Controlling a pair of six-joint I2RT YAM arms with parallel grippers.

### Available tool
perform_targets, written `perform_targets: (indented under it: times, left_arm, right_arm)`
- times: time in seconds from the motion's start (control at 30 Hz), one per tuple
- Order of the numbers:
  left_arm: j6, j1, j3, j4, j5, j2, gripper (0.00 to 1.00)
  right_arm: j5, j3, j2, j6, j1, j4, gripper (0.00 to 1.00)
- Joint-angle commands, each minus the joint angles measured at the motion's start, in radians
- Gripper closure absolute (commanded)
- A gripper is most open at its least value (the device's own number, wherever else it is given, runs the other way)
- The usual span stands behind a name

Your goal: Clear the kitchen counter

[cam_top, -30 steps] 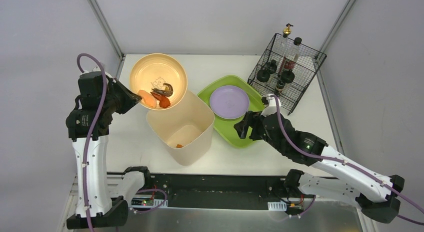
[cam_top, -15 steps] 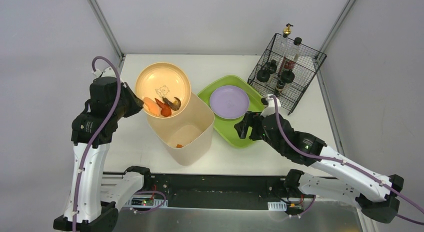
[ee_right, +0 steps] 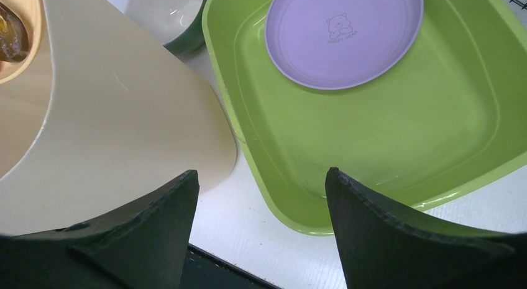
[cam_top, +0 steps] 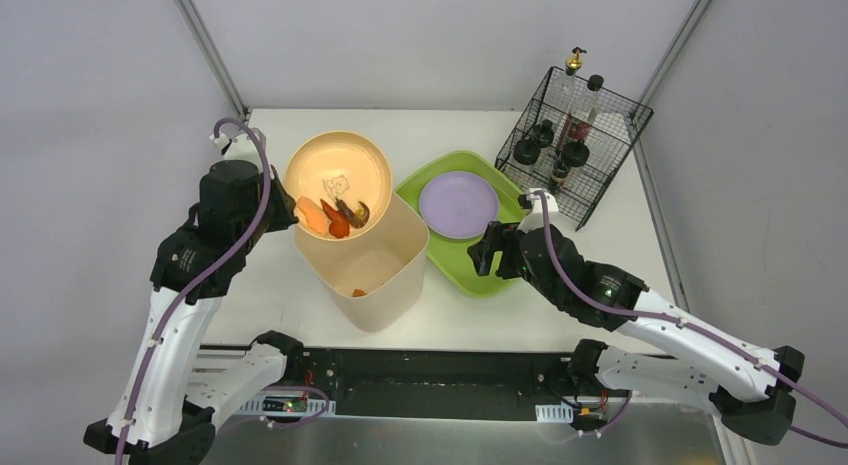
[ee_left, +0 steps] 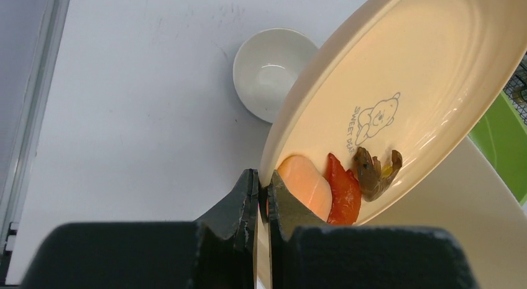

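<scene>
plate [cam_top: 335,170] moved rt | L fingers [ee_left: 244,199] pinch rim | R fingers [ee_right: 149,239] spread | bowl [ee_left: 267,71] part-hidden

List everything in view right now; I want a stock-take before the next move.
counter: one, white, under everything
bin: one, cream, mid-counter
cream plate: one, tilted over the bin
scraps: three, orange, red and brown, at the cream plate's low edge; one orange bit inside the bin
tray: one, green, right of the bin
purple plate: one, in the tray
bowl: one, white inside, behind the bin
basket: one, black wire, far right corner
bottles: several, dark, in the basket
left gripper: black, shut on the cream plate's rim
right gripper: black, open, over the tray's near edge
</scene>
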Motion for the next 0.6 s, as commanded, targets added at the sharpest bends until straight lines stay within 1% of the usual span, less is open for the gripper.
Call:
perform_targets:
  times: [0.0,0.13,0.23,0.43,0.57]
  left_arm:
    - [0.064,-0.069,0.002,0.105,-0.099,-0.001,1.00]
    - [0.113,-0.151,0.011,0.121,-0.140,0.023,1.00]
    - [0.158,-0.213,0.002,0.132,-0.209,0.017,1.00]
    - [0.232,-0.348,-0.079,0.186,-0.321,-0.012,1.00]
    - [0.265,-0.401,-0.112,0.211,-0.371,-0.058,1.00]
  right_arm:
    - [0.042,0.000,-0.025,-0.027,-0.001,0.035,0.23]
    - [0.045,0.004,-0.031,-0.029,-0.001,0.034,0.23]
    - [0.047,0.006,-0.033,-0.034,-0.001,0.035,0.23]
    - [0.043,-0.013,-0.017,-0.050,0.000,0.076,0.22]
    - [0.031,-0.014,0.016,-0.059,0.000,0.099,0.22]
